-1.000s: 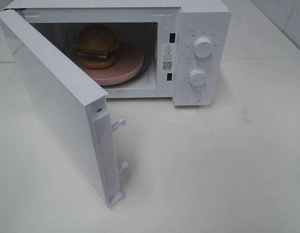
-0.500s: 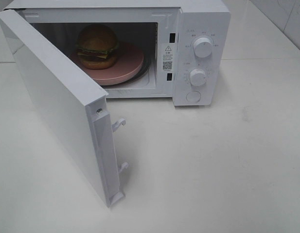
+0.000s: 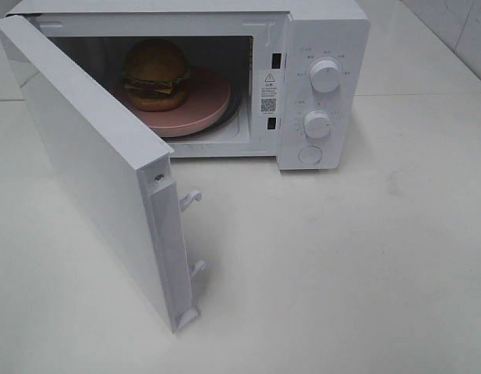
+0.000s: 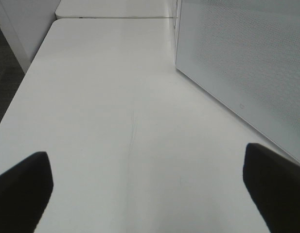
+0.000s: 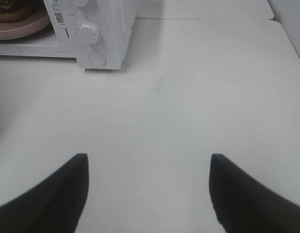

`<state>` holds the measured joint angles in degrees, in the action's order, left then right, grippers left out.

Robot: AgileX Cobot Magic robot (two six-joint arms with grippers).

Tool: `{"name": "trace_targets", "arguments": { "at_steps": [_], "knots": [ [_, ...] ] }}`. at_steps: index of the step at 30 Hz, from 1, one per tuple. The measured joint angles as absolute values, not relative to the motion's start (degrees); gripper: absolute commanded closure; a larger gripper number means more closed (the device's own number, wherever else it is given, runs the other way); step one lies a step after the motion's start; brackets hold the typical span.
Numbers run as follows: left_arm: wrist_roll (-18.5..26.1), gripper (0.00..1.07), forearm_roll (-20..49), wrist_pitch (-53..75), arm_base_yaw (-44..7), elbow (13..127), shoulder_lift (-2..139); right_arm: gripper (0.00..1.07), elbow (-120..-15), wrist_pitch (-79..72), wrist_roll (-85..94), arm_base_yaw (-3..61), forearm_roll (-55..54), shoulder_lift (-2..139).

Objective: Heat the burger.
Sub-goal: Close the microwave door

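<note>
White table (image 3: 365,257): burger (image 3: 156,74) unmoved inside microwave (image 3: 322,39), door (image 3: 92,171) still open.

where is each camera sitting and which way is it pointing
Exterior high: mounted high, looking down at the open microwave, burger on pink plate inside; no robot parts.
Left wrist: low over the table, facing the open door; left jaws spread.
Right wrist: low, facing the control panel; right jaws spread.
Shared: exterior and right wrist show control panel, plate.
</note>
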<state>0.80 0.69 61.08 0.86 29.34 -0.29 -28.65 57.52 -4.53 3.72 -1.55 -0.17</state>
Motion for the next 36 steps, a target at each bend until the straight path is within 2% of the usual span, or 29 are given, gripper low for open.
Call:
{"name": "trace_targets", "arguments": {
  "at_steps": [33,36],
  "knots": [
    [0.8,0.04,0.0,61.1,0.9,29.3,1.3,0.39,-28.6,57.5,-4.5,3.7,-1.5,-0.2],
    [0.8,0.07,0.0,61.1,0.9,29.8,3.3,0.39,-28.6,57.5,-4.5,3.7,-1.5,-0.2]
  ]
}}
